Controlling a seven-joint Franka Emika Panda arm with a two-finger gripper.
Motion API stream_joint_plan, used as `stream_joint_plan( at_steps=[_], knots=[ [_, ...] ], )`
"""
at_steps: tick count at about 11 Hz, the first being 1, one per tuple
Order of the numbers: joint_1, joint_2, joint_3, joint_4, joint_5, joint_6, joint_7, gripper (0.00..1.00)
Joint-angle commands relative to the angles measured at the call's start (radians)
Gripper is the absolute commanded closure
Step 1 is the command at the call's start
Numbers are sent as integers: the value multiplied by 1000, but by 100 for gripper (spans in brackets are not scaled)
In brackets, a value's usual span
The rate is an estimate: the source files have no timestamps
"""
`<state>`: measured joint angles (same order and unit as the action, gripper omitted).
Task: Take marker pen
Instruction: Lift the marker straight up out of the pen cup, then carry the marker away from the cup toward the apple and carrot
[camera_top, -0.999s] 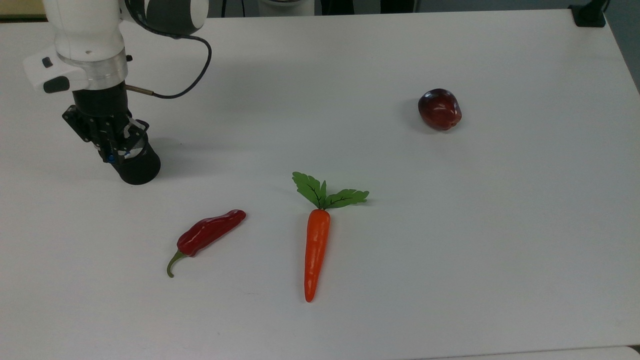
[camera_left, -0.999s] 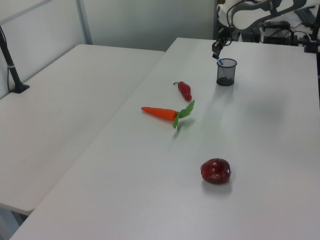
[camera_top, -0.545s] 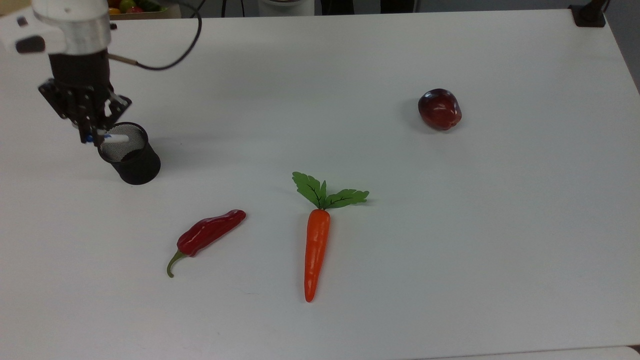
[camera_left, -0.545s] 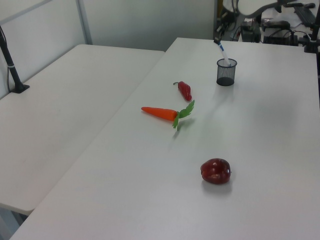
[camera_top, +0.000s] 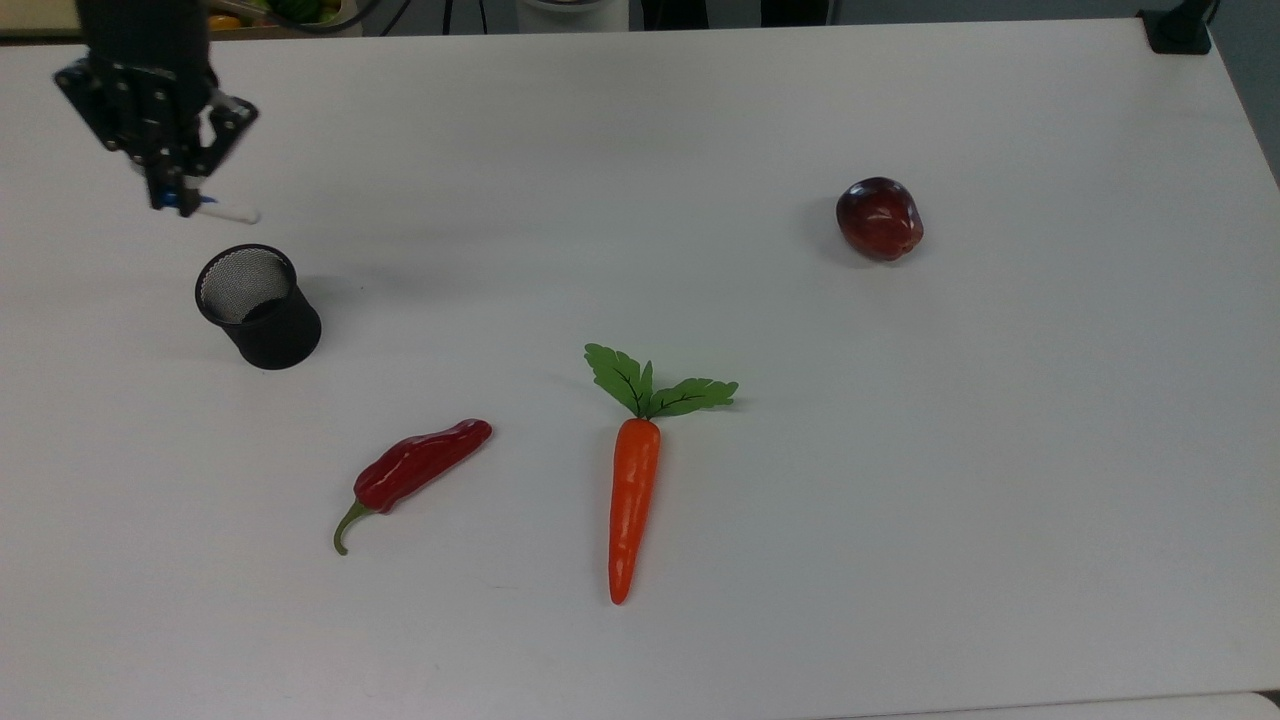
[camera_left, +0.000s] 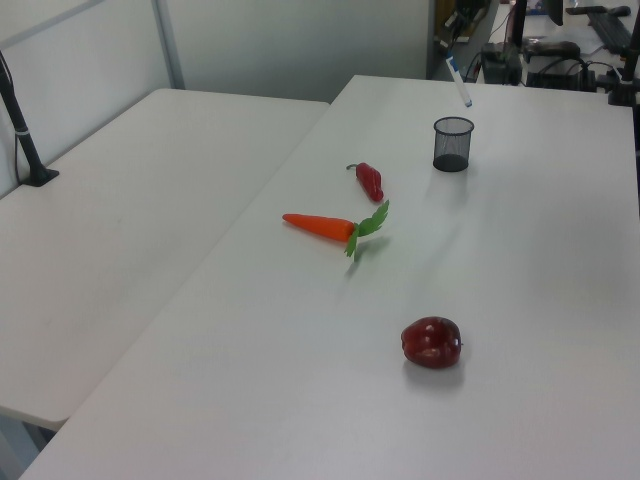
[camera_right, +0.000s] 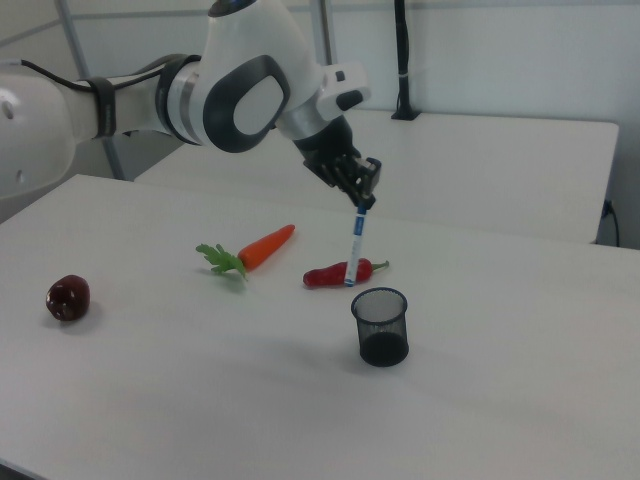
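Item, my gripper (camera_right: 361, 199): raised high above the table (camera_top: 900, 500), near the top view's far left corner, fingers clamped on the blue-capped upper end of the marker pen (camera_right: 354, 247). Item, marker pen: hanging from my fingers, close to upright with a slight tilt, its lower tip above the rim of the black mesh cup (camera_right: 380, 326) and touching nothing. Change noted: one second ago I was down at the cup with the pen inside it; half a second ago the pen was partly drawn out, its barrel leaning on the rim; now it is wholly out and the cup stands empty in the same spot. Meaning, by my judgement: the taking is done in substance, and what remains is to set the pen down and let go. Grip quality: the fingers appear to pinch just the cap end, though the contact is too small to read with certainty. Item, red chilli (camera_top: 415, 470), carrot (camera_top: 633, 495) and dark red apple (camera_top: 880, 218): lying toward the table's middle and the top view's right, all unmoved and well apart from the pen.
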<state>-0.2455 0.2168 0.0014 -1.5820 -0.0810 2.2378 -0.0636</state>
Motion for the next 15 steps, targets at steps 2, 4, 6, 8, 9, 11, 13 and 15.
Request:
stream_joint_plan(
  at_steps=[2, 4, 6, 8, 9, 11, 13, 15],
  knots=[
    [155, -25, 14, -30, 17, -154, 103, 90],
    [231, -27, 14, -32, 20, -283, 103, 90],
    [303, -27, 15, -50, 73, -357, 111, 90],
    [366, -22, 17, -75, 87, -368, 177, 89],
    [392, -11, 15, -88, 87, -366, 191, 89],
    [413, 31, 15, -99, 87, -353, 192, 89],
    [426, 93, 15, -93, 80, -346, 192, 89],
    [423, 122, 15, -95, 73, -314, 191, 88]
  ],
)
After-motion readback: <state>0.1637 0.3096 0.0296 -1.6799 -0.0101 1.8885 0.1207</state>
